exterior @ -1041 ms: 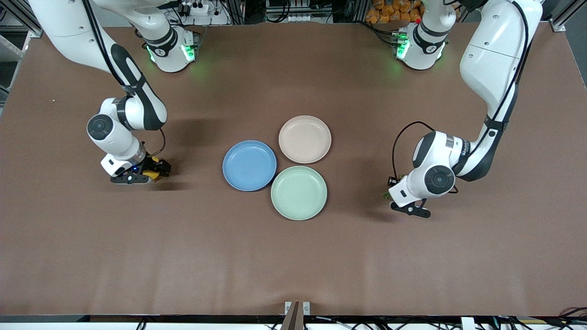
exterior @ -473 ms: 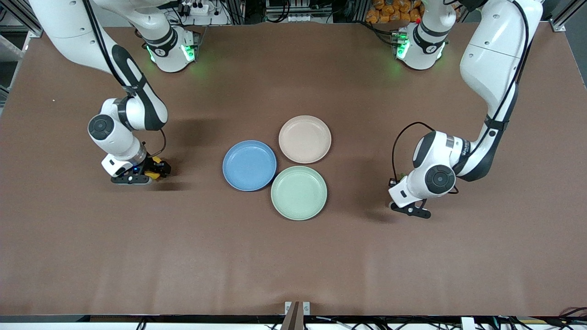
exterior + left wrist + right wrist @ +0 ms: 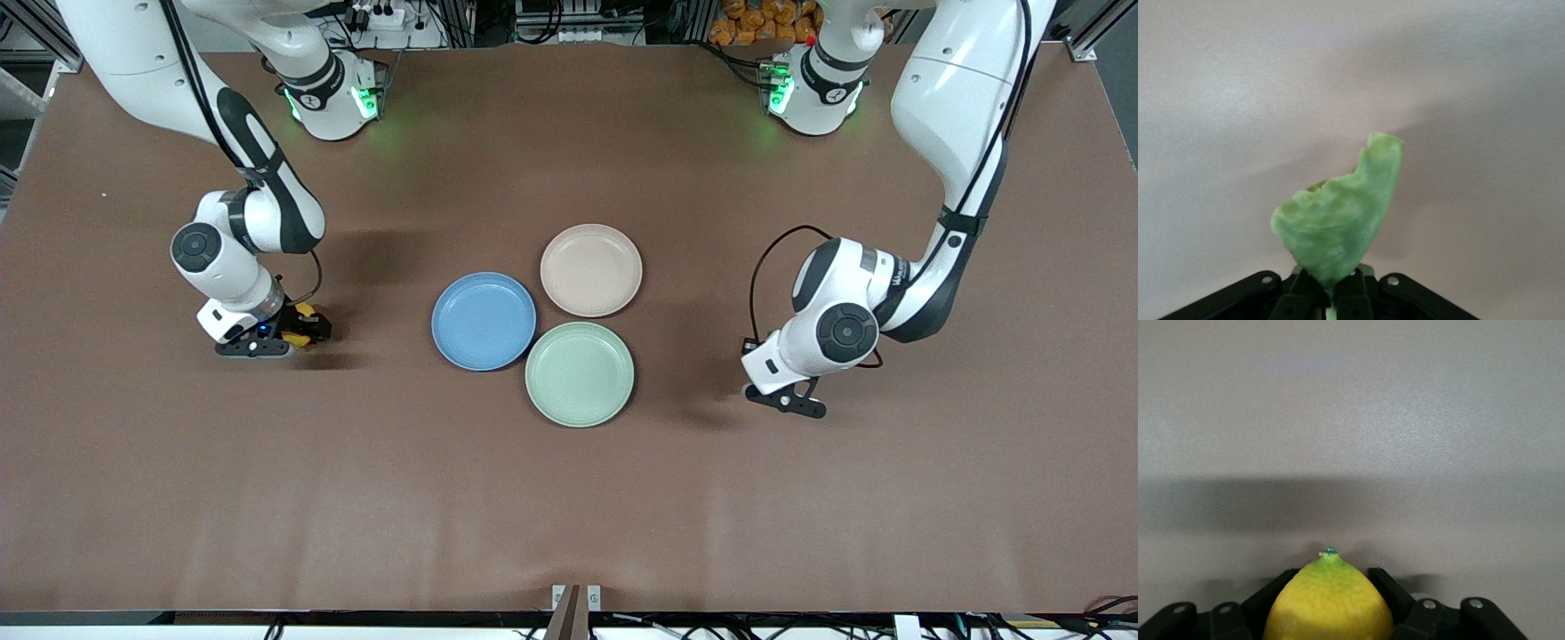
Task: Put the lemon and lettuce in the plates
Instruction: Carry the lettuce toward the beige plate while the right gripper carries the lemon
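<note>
While the right gripper (image 3: 298, 331) barely moved over the last second, your left gripper (image 3: 756, 378) had climbed and drifted toward the plates, and the green edge that peeked out beneath it a second earlier was no longer visible from the front. That suggested the lettuce (image 3: 1338, 223) was off the tabletop (image 3: 569, 498) and on its way, so one pick was done and its placing had begun.

You could see in the left wrist view that the jaws were closed on the base of the lettuce, the leaf standing out from them with bare tabletop under it. The left arm reached in from its end, elbow high, wrist bent down, the gripper hanging over bare tabletop beside the mint plate (image 3: 580, 373) and well apart from the beige plate (image 3: 591, 269).

Your right arm stayed folded low at its own end, wrist turned down. Its jaws were closed on the lemon (image 3: 1328, 600), which filled the gap between them in the right wrist view; whether the lemon had cleared the tabletop was hard to tell, perhaps only just. It sat well apart from the blue plate (image 3: 484, 320). All three plates were empty, so both placings remained.
</note>
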{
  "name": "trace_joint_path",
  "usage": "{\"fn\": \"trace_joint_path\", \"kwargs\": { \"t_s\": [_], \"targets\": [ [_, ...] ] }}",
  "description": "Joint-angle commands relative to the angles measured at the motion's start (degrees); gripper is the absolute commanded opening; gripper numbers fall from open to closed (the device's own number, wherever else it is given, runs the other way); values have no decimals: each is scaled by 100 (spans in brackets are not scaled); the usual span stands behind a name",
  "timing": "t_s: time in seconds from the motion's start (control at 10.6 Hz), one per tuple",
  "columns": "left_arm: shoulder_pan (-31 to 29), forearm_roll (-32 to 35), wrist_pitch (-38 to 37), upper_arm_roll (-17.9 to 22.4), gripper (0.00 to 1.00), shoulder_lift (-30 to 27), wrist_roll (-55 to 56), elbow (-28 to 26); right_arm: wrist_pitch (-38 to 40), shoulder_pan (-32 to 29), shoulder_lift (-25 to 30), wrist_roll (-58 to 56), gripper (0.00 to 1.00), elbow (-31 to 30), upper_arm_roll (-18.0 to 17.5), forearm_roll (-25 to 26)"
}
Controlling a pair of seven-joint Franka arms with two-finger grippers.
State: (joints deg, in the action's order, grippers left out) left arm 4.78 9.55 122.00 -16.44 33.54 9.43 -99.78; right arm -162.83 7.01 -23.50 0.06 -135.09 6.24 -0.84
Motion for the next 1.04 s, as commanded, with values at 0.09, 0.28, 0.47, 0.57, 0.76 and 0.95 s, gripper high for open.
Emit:
{"fn": "trace_joint_path", "kwargs": {
  "t_s": [0.09, 0.28, 0.47, 0.57, 0.76, 0.95],
  "targets": [
    [-4, -111, -483, -647, 0, -268, 988, -67, 302, 19, 134, 73, 27, 114, -105, -57],
    [-21, -111, -677, -1034, 0, -330, 1568, -67, 952, 19, 258, 361, 26, 421, -307, -57],
    [22, -190, -808, -1465, 0, -313, 2261, -68, 1314, 28, 258, 966, 26, 772, -605, -57],
    [49, -225, -853, -1684, 0, -269, 2596, -76, 1481, 28, 258, 1265, 26, 939, -772, -57],
    [171, -261, -853, -1932, 0, -120, 3089, -76, 1920, 63, 258, 1846, 26, 1343, -1150, -57],
    [452, -313, -775, -1933, 0, -23, 3424, -33, 2159, 151, 206, 2470, 26, 1626, -1510, -48]
  ]
}}
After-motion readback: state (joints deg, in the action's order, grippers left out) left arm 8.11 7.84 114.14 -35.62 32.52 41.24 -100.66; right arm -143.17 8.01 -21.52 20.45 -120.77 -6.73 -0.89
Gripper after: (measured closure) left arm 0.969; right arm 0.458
